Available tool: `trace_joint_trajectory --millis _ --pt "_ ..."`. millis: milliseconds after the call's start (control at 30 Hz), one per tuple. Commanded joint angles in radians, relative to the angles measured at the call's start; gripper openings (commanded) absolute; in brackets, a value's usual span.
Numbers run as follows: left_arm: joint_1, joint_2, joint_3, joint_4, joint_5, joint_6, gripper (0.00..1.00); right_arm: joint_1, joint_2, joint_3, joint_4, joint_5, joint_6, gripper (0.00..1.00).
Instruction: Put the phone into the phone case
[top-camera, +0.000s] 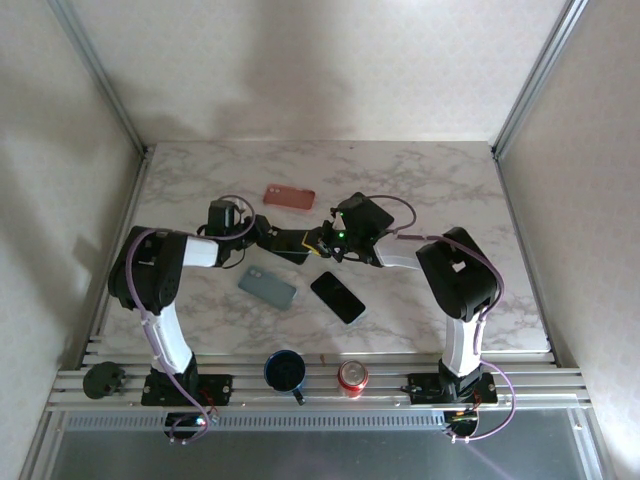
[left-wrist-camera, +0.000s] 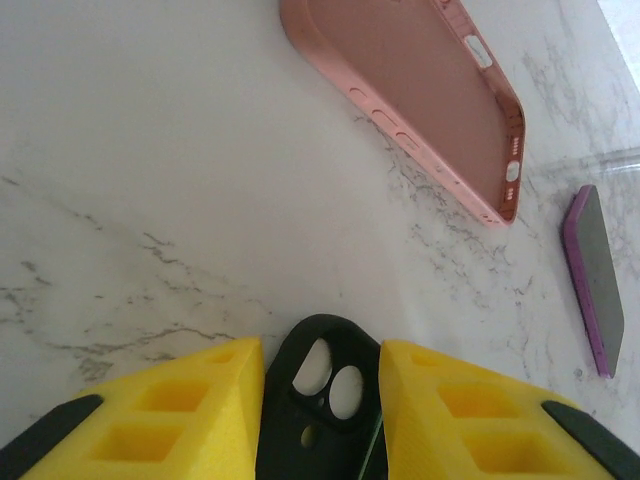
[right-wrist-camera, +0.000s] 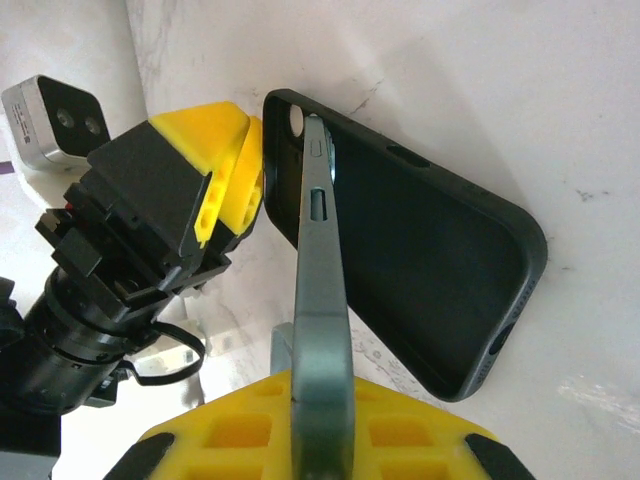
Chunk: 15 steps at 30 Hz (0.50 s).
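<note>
My left gripper (left-wrist-camera: 322, 350) is part open at the camera-cutout end of a black phone case (left-wrist-camera: 318, 405), its yellow fingers (left-wrist-camera: 215, 400) on both sides. The case (right-wrist-camera: 420, 260) lies on the marble, open side facing the right wrist camera. Seen edge-on, a grey-green phone (right-wrist-camera: 322, 290) is clamped in my shut right gripper (right-wrist-camera: 322, 385). The phone's far end touches the case's rim by the camera hole. From above, the two grippers (top-camera: 268, 232) (top-camera: 326, 240) meet at mid-table with the case (top-camera: 292, 246) between them.
A pink case (top-camera: 290, 196) (left-wrist-camera: 420, 90) lies beyond the grippers. A grey-blue slab (top-camera: 267, 285) and a black phone (top-camera: 338, 297) lie nearer the bases. A purple-edged slab (left-wrist-camera: 595, 285) lies to the right. A dark cup (top-camera: 285, 370) and a red can (top-camera: 352, 376) stand at the front edge.
</note>
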Motion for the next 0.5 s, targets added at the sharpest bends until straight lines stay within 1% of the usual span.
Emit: trace_joint_trajectory --millis 0,467 --pt "-0.001 0.021 -0.013 0.025 0.018 -0.003 0.35 0.009 0.024 0.033 0.029 0.019 0.019 0.0" --pt "-0.021 0.044 -0.014 0.044 0.031 -0.016 0.35 0.014 0.092 0.09 0.032 0.014 0.027 0.0"
